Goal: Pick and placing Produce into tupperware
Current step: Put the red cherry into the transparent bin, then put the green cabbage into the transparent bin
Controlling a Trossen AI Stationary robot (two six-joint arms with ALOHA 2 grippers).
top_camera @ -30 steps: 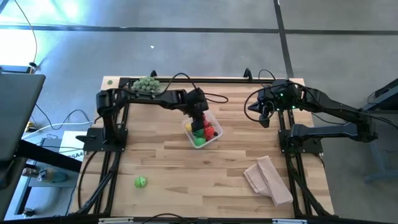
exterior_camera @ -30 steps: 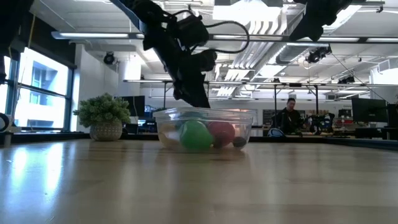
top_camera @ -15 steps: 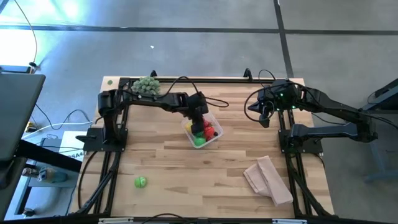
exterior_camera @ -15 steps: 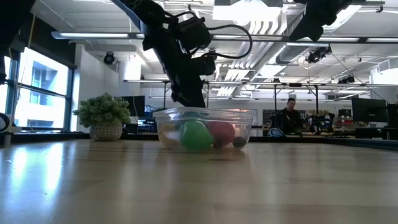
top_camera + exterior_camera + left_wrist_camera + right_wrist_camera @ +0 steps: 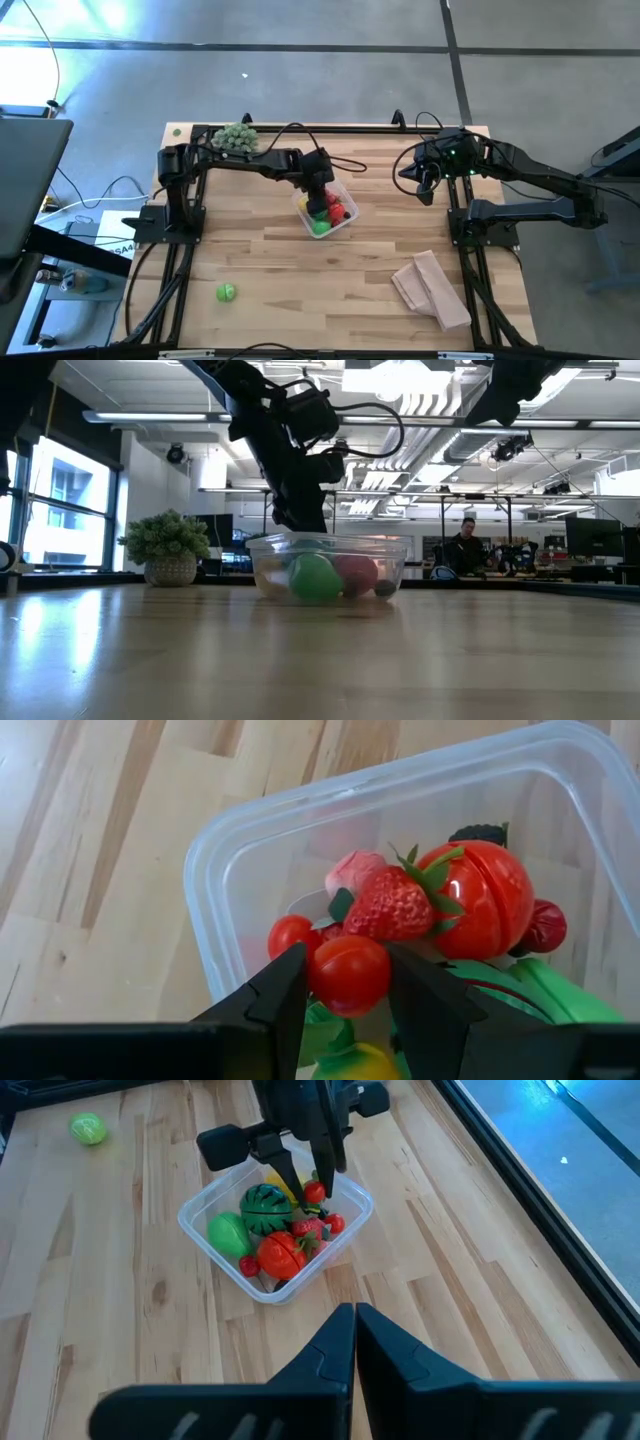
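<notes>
Over the clear tupperware [image 5: 324, 211] near the middle of the table [image 5: 280, 260], the left tool [image 5: 348, 982] hangs with its fingers closed just enough to pinch a small red cherry tomato [image 5: 349, 974] between them. The tomato sits above the pile of produce already in the container, touching or nearly touching a strawberry [image 5: 390, 906] behind it. In the left wrist view, a second small red tomato [image 5: 292, 934] shows beside the held one, a large glossy red tomato [image 5: 487, 900] lies past the strawberry, a pale pink piece [image 5: 353, 871] rests toward the container wall, and green pieces [image 5: 545, 990] fill the nearer side. From the right wrist view the same container holds a green fruit [image 5: 228, 1235], a dark green striped piece [image 5: 264, 1196] and the red tomato, with the left arm reaching down into it.

Nearer the front edge of the table, well apart from the container, a lone green fruit [image 5: 226, 292] lies on the wood on the left side, and a tan folded cloth [image 5: 431, 288] lies on the right side.

Farther back, the right tool [image 5: 424, 184] waits above the table's right rear area, its fingers pressed together and holding nothing. At the far left rear stands a pale-green spiky ball plant [image 5: 236, 136]. Beyond the table, a person [image 5: 464, 550] is seated in the room.
</notes>
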